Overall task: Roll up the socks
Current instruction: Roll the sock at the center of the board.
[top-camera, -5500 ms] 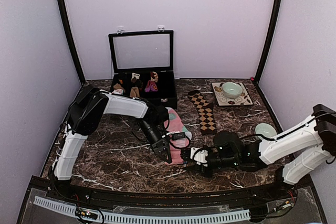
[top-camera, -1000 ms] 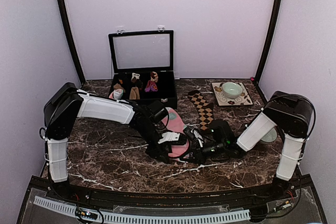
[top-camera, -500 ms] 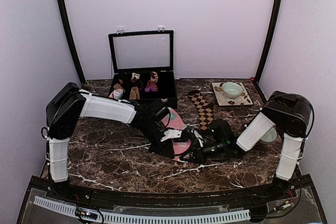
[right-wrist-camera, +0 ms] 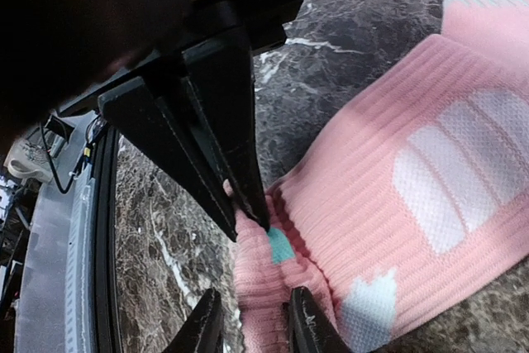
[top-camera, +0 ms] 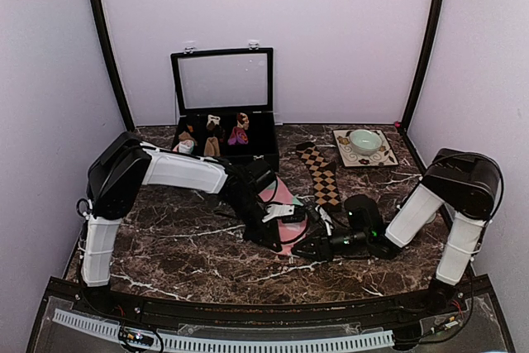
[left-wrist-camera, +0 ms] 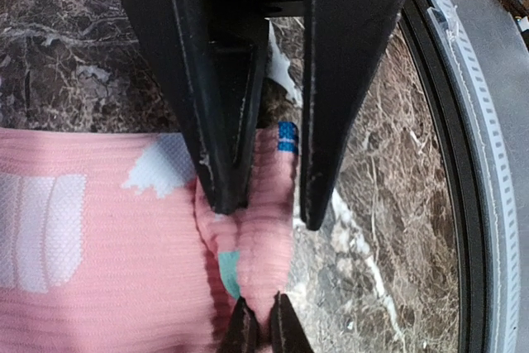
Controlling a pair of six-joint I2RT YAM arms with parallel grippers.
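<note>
Black case [top-camera: 266, 157]: far left-centre, lid up, small sock bundles in its compartments; not part of this step.
Left gripper [left-wrist-camera: 269, 208]: low over the table, jaws nearly closed and gripping the rolled end of the pink sock [left-wrist-camera: 124, 287]. The fingers look pressed on the fold from both sides, probably to keep the roll from springing open.
Pink sock: flat on the marble at centre, near end curled into a short roll with a mint patch showing, and the rest is unrolled towards the case.
Right gripper [right-wrist-camera: 252, 217]: comes in opposite the left one, jaws part open, straddling the roll's edge at the mint patch, probably to turn it further.
Brown diamond sock [top-camera: 321, 175]: flat, just right of the pink one and not yet rolled.
Tray [top-camera: 382, 157]: far right, with a green bowl [top-camera: 364, 140] on it.
Progress: early, judging by the short roll.
</note>
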